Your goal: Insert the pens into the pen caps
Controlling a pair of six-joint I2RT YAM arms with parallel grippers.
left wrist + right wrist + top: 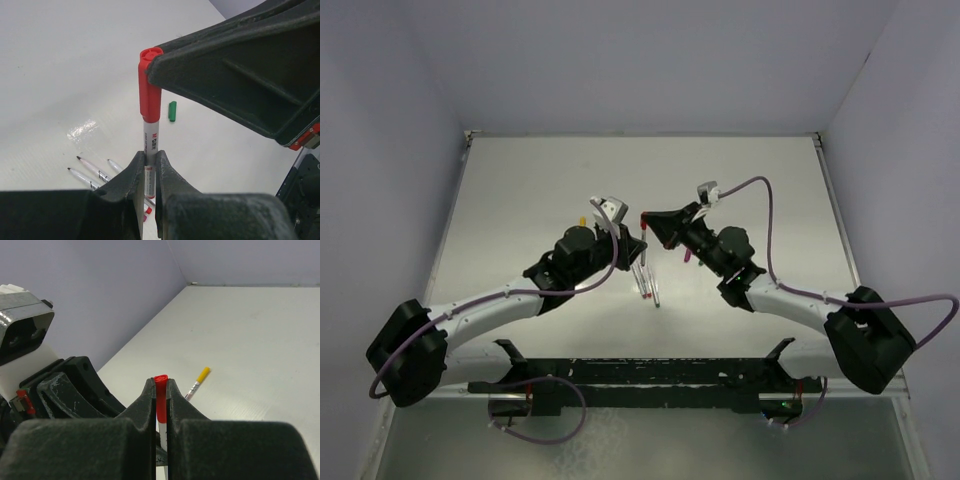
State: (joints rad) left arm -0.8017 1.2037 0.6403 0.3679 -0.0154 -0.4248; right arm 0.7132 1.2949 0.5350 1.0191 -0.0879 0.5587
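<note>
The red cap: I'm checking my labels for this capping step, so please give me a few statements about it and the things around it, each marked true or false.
1. The left gripper is shut on the white barrel of a pen. True.
2. The right gripper is clamped on the red cap, which sits over that pen's top end. True.
3. The green cap is fitted on a pen. False: it lies alone on the table.
4. Every pen lying on the table is capped. False: uncapped pens lie there with bare dark tips.
5. The yellow-capped pen is held between the grippers. False: it lies on the table, apart from both.
</note>
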